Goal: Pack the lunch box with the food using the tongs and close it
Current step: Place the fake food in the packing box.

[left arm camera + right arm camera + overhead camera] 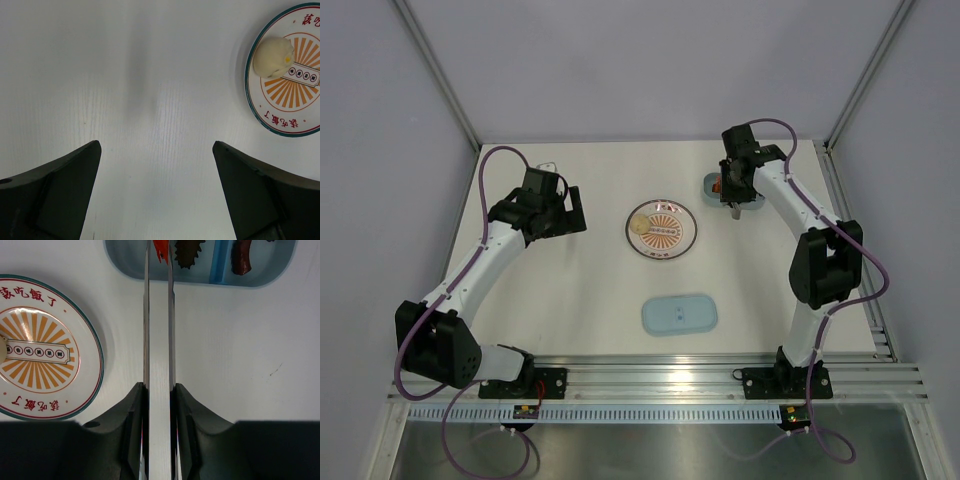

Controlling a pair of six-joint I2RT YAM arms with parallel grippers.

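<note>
Silvery tongs point(146, 320) in right tool point(159, 388) grip

Place: was a robot lab test cell | Signs: grey panel walls point(640, 70) stood on metal posts point(435, 70); robot arms point(485, 255) were bolted to an aluminium rail point(660, 378) edging a white table point(580, 290)

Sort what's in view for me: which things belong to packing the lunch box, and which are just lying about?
Job:
lunch box
food pieces already in it
pale bun, probably food
tongs, gripped by the right gripper
lid

Lying about:
plate, merely carrying the bun
left gripper, open and idle
</note>
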